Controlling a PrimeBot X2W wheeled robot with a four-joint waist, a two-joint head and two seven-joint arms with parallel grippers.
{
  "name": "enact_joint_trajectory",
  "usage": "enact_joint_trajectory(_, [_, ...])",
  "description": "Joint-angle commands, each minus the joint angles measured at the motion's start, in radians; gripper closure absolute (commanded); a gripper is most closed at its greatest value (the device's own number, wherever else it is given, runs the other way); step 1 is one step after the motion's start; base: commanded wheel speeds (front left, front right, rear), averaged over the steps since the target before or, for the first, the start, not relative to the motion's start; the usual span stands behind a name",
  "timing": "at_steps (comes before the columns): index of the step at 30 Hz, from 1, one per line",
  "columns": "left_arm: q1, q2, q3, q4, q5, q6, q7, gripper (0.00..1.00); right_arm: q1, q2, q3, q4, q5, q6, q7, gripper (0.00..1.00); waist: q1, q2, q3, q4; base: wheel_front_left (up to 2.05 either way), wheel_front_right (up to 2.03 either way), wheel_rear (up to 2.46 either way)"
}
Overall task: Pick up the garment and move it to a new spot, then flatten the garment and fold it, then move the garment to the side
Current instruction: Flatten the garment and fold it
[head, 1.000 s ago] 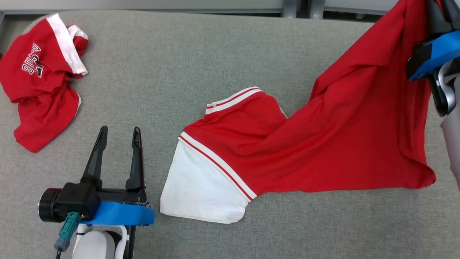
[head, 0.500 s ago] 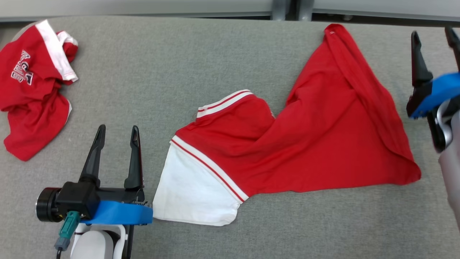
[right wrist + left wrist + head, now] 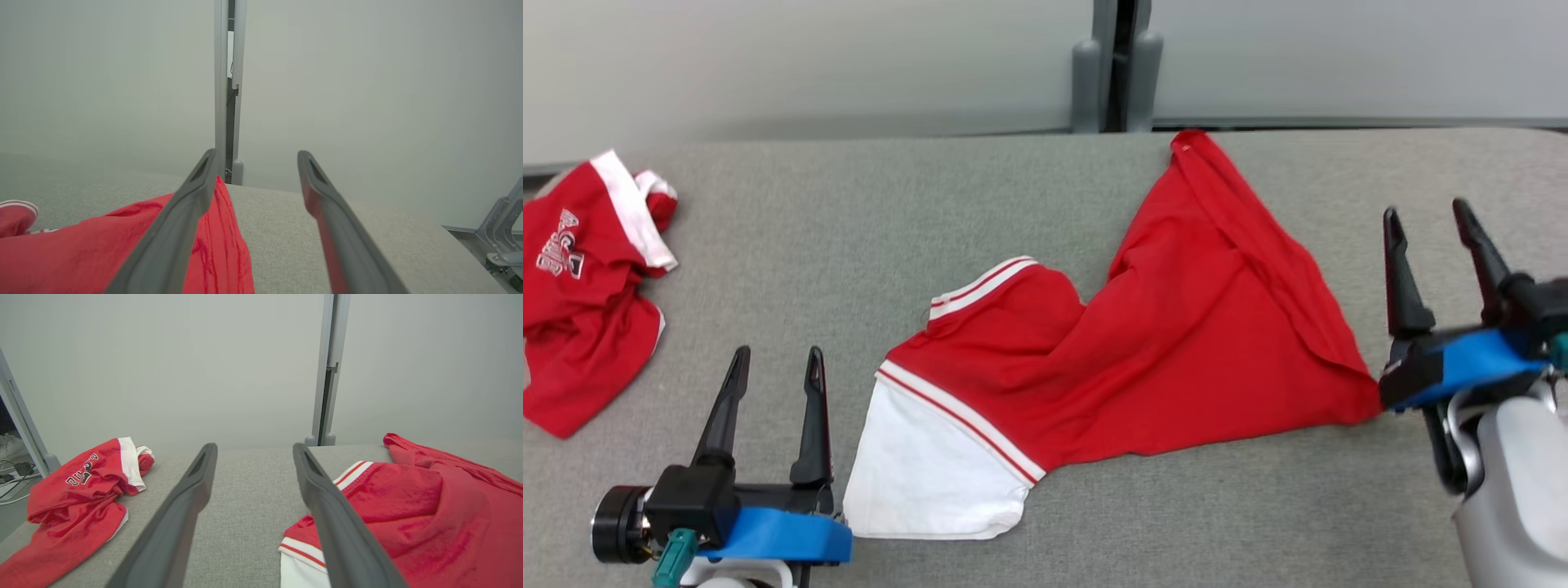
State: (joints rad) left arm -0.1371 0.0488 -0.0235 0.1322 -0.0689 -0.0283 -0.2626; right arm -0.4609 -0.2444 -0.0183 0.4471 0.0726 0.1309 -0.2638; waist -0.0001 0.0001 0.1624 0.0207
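The garment [image 3: 1176, 351] is a red shirt with a white sleeve and striped trim, lying loosely spread and wrinkled across the middle of the grey table [image 3: 890, 220]. It also appears in the left wrist view [image 3: 408, 514] and the right wrist view [image 3: 122, 249]. My right gripper [image 3: 1425, 214] stands open just right of the garment's right corner, holding nothing. Near the front left, my left gripper [image 3: 774, 359] is open and empty, just left of the white sleeve [image 3: 923, 474].
A second red garment [image 3: 580, 286] with lettering lies crumpled at the table's far left edge, also in the left wrist view [image 3: 77, 490]. A pale wall with a grey post [image 3: 1115, 73] stands behind the table. A metal frame [image 3: 502, 228] sits off the right end.
My right gripper let go of the garment's raised corner, which dropped onto the table, and the gripper drew back toward the front. The head camera tilted up, shifting the whole picture.
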Motion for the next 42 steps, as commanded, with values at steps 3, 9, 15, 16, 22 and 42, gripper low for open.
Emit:
enact_joint_trajectory(3, [0.024,0.003,0.007,-0.001,0.003,-0.002,-0.003,0.0,0.094,0.024,0.009,-0.084,0.003,0.0,-0.001,0.0,0.0001,-0.0001,-0.042,-0.023,0.0,0.0,0.0])
enact_joint_trajectory(9, [0.051,0.003,0.007,0.001,0.004,-0.009,-0.003,0.0,0.247,0.088,0.022,-0.217,0.007,0.0,-0.001,0.0,0.0001,-0.0001,-0.079,-0.032,0.0,0.0,0.0])
enact_joint_trajectory(15, [0.074,0.003,0.011,0.015,0.003,-0.005,-0.003,0.0,0.362,0.14,0.036,-0.288,0.005,0.0,-0.001,0.0,0.0001,-0.0001,-0.107,-0.03,0.0,0.0,0.0])
enact_joint_trajectory(16, [0.081,0.003,0.011,0.017,0.001,-0.002,-0.003,0.0,0.379,0.147,0.03,-0.3,0.007,0.0,-0.001,0.0,0.0001,-0.0001,-0.112,-0.028,0.0,0.0,0.0])
enact_joint_trajectory(22, [0.112,0.003,0.019,0.027,-0.003,-0.001,-0.003,0.0,0.451,0.174,0.015,-0.335,0.001,0.0,-0.001,0.0,0.0001,-0.0001,-0.138,-0.021,0.0,0.0,0.0])
enact_joint_trajectory(42, [0.127,0.003,0.017,0.086,-0.024,0.002,-0.003,0.0,0.452,0.191,-0.015,-0.28,-0.013,0.0,-0.001,0.0,0.0001,-0.0001,-0.155,-0.015,0.0,0.0,0.0])
